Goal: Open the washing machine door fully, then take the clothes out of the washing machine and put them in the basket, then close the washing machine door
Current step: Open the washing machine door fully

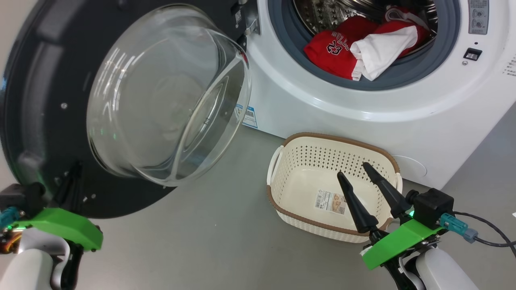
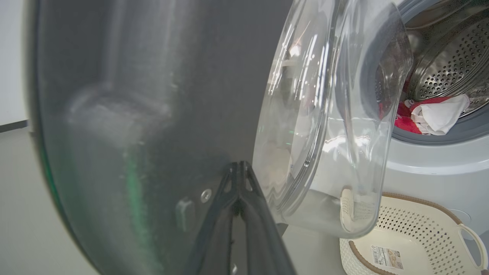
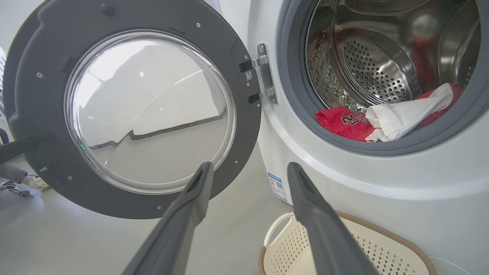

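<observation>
The washing machine (image 1: 403, 121) stands open, with its door (image 1: 44, 100) swung out to the left and the glass bowl (image 1: 169, 92) bulging toward me. The clothes lie at the drum's mouth: a red jersey (image 1: 338, 48) under a white garment (image 1: 383, 48), seen again as the jersey (image 3: 344, 122) and the garment (image 3: 405, 114). My left gripper (image 1: 74, 171) is shut, its tips (image 2: 238, 166) against the door's dark inner frame low down. The right gripper (image 1: 352, 169) hangs open over the basket (image 1: 290, 143), holding nothing. Only a paper label lies in the basket.
The basket sits on the grey floor right in front of the machine. A blue label (image 1: 250, 117) marks the machine's lower front, and the door hinge (image 3: 263, 74) is left of the drum opening. A cable (image 1: 483, 229) trails from my right wrist.
</observation>
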Robot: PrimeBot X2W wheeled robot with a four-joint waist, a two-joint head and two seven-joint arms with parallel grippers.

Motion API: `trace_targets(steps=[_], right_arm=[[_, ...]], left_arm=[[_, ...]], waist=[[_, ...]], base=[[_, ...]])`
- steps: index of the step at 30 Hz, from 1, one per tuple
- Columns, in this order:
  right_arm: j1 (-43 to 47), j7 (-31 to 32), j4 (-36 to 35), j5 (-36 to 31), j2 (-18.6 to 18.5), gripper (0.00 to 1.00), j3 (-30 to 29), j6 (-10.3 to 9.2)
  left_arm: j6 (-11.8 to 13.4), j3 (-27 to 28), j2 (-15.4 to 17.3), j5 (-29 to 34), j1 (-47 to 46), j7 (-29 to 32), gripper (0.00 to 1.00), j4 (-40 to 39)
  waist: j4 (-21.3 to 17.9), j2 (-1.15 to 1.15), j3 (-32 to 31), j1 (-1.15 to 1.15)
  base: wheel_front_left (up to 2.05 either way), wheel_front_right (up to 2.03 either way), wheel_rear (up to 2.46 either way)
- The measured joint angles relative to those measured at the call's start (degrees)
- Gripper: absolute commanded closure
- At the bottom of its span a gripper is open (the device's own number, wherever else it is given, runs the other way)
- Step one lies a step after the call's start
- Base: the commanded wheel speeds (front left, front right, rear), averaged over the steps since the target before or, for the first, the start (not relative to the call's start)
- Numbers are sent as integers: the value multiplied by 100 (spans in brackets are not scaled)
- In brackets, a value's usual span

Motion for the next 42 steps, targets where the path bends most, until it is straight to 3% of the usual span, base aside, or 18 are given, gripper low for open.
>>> trace_targets(steps=[25,42], right_arm=[[-142,0,47,-41,133,0,-30,0],[-143,0,99,-33,147,0,-16,0]], left_arm=[[-253,-630,358,446,-1770,-309,100,2630],[-299,-1034,334,407,-2182,-605,100,3555]], waist=[[55,0,423,1],[87,0,282,0]], base=[[0,0,0],[0,0,0]])
